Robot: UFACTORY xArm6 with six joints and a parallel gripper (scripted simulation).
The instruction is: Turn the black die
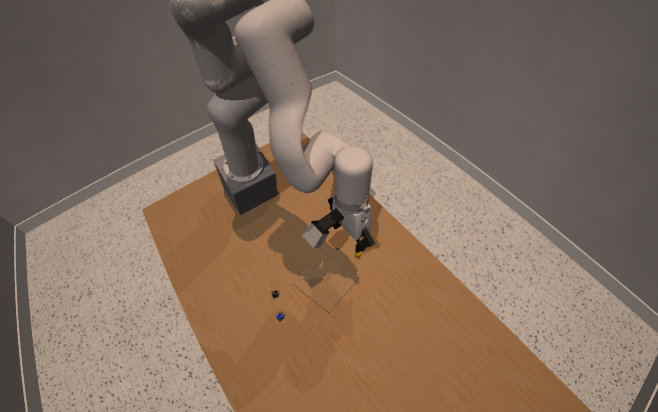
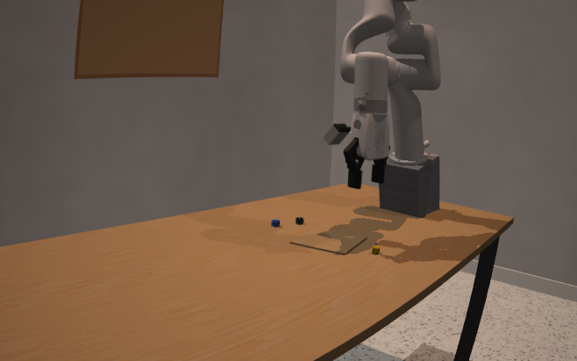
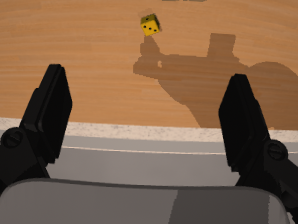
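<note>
The black die [image 1: 275,294] [image 2: 299,221] lies on the table, off the mat and apart from it. Its pips are too small to read. The thin mat [image 1: 329,300] [image 2: 334,246] lies flat on the table; it looks much like the wood and shows mainly by its dark edges. My gripper [image 2: 366,184] [image 3: 147,87] is open and empty. It hangs well above the table, on the yellow die's side of the mat, far from the black die. The wrist view shows neither the black die nor the mat's surface clearly.
The blue die [image 1: 280,316] [image 2: 275,223] lies near the black die, apart from it. The yellow die [image 1: 358,254] [image 2: 375,250] [image 3: 149,25] lies off the mat on the other side, with three pips on its top face. The arm's shadow falls across part of the mat.
</note>
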